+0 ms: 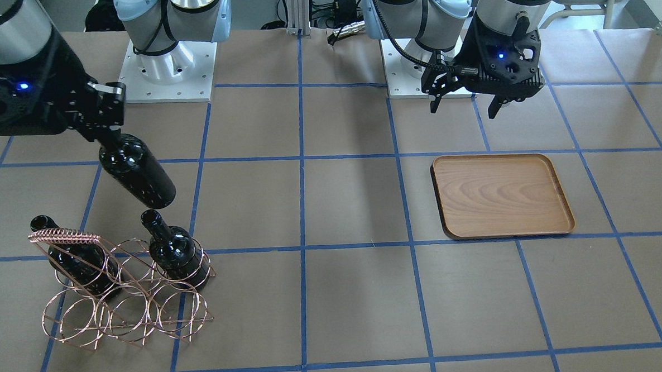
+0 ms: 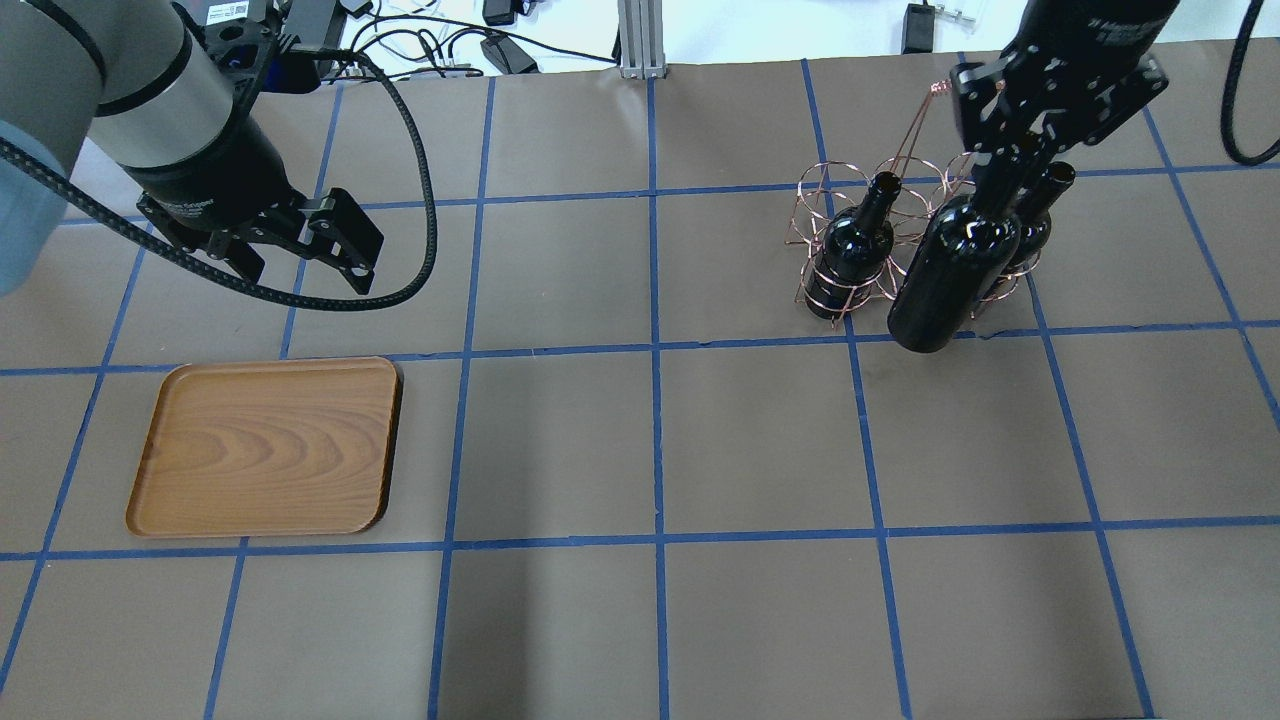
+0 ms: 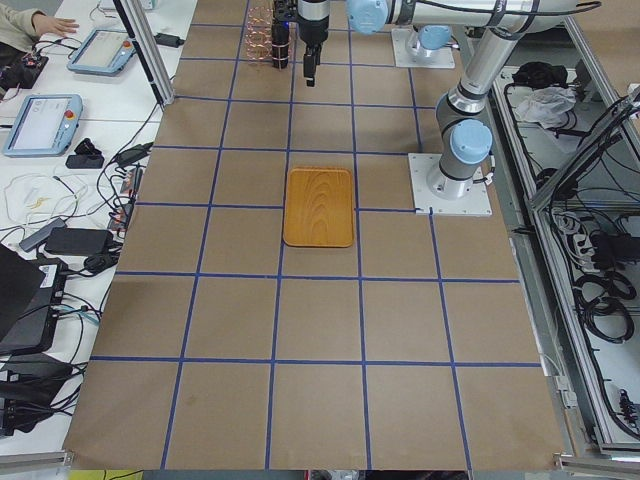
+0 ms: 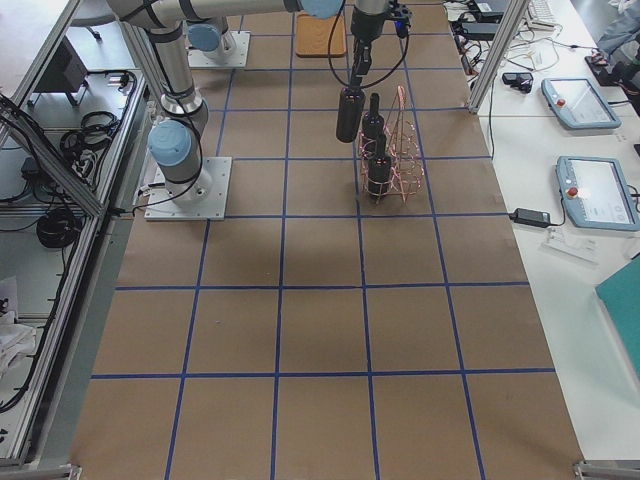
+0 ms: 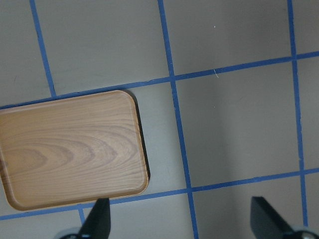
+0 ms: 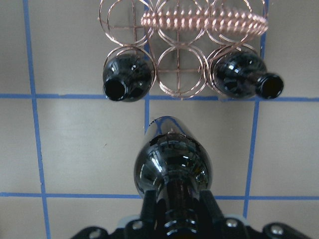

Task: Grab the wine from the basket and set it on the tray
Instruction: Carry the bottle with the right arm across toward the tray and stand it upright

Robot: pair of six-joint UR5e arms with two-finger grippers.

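Wine point(image 1: 137, 172): glossy dark glass bottle, held at the neck by the right gripper point(image 1: 108, 137), jaws closed on it. It hangs nearly upright, out of the basket point(image 1: 65, 238) and just beside it on the robot's side, well apart from the tray point(image 1: 502, 195). The neck is mostly hidden between the fingers. Two more bottles point(image 1: 77, 264) point(image 1: 174, 251) stand in the outer rings; in the overhead view the held one partly covers one of them. Left gripper point(image 1: 464, 110): jaws wide, holding nothing, near the tray. White print on its collar point(image 2: 200, 210) is too small to read.
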